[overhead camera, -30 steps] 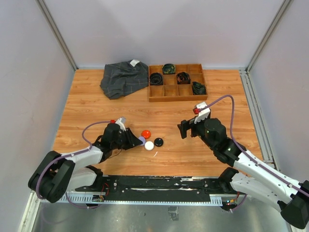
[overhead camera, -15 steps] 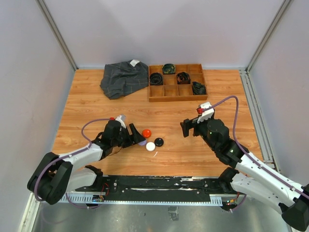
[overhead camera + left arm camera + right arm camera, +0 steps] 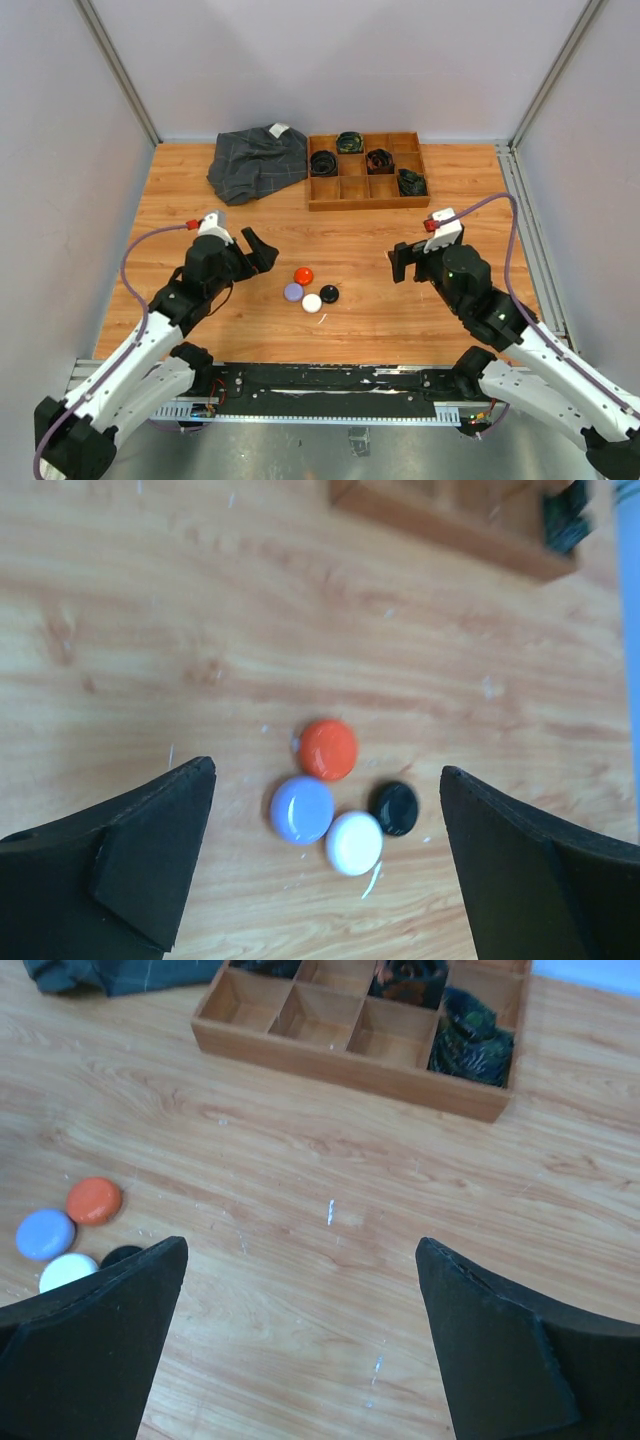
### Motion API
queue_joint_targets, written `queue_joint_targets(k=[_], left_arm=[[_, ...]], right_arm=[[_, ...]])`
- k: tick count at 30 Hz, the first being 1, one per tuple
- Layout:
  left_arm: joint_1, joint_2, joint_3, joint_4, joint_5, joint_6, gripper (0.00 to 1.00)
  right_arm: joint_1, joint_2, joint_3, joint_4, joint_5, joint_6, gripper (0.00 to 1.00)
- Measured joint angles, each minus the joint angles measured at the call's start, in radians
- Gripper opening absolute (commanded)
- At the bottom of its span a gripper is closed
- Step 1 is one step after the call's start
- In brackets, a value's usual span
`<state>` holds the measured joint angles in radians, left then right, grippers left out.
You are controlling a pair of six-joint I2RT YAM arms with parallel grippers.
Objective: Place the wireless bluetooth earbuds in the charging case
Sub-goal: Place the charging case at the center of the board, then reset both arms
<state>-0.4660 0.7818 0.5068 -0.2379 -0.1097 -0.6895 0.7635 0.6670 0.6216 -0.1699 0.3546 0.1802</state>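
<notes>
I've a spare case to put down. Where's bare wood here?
Bare wood between the wooden tray and the orange puck, and between the black puck and the right gripper. Crowded: four pucks bunched together; cloth at back left.

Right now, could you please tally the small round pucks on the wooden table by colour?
Orange-red round plastic puck: 1
Lavender round plastic puck: 1
White round plastic puck: 1
Black round plastic puck: 1
Total: 4
</notes>
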Motion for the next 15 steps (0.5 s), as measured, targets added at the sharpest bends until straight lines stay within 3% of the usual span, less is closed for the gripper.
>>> queue_joint_targets(k=[5,10,15], left_arm=[[0.000,-0.120,0.135,-0.090,-0.093,0.061,0.99],[0.000,-0.137,0.285,-0.156,-0.186,0.156,0.99],[0.000,-0.147,0.324,-0.154,-0.251,0.262,0.99]], right_arm=[[0.000,-0.059,0.095,-0.095,0.056,0.003,0.99],[0.000,-0.122,0.095,-0.148,0.122,-0.001,0.99],[0.000,-0.126,0.095,-0.167,0.166,-0.013,0.99]])
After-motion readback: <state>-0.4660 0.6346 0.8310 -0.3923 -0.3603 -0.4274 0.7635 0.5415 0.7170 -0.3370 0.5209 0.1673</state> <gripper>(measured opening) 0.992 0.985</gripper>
